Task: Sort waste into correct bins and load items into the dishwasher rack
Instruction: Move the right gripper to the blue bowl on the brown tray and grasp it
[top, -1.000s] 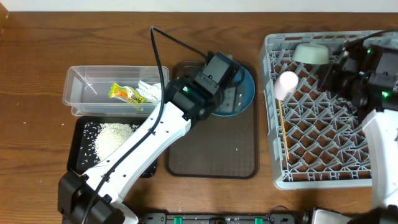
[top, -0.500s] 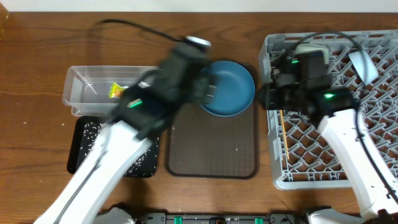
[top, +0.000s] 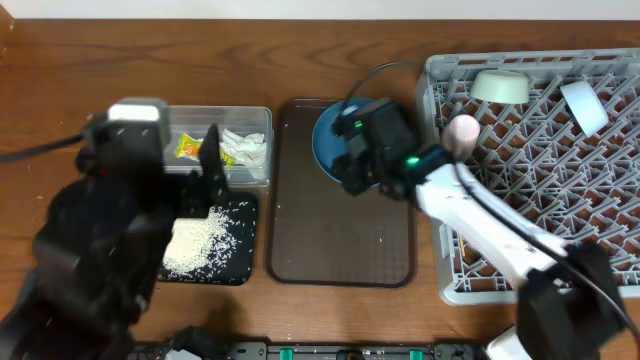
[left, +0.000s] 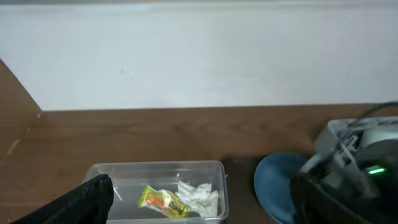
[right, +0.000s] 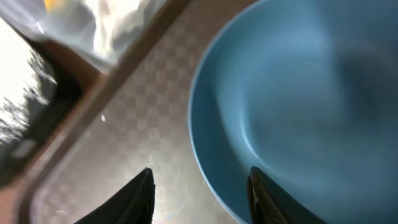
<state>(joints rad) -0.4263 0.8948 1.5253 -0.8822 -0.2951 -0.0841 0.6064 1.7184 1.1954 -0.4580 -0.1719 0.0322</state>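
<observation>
The dark blue plate lies at the back of the brown serving tray. My right gripper is open at the plate's left rim, one finger over the tray and one over the plate. My left gripper hangs wide open and empty, high above the clear tub. In that tub lie the snack wrapper and the napkin. Rice lies in the black tray. The rack holds the mint-green bowl, pink cup and small pale bowl.
The left arm looms large over the left of the table and covers part of the tub and the black tray. The right arm crosses the rack's left edge. A few rice grains lie on the brown tray.
The left arm has pulled back from the plate to above the tub. The right arm has swung from the rack to the plate, and its jaws have opened.
</observation>
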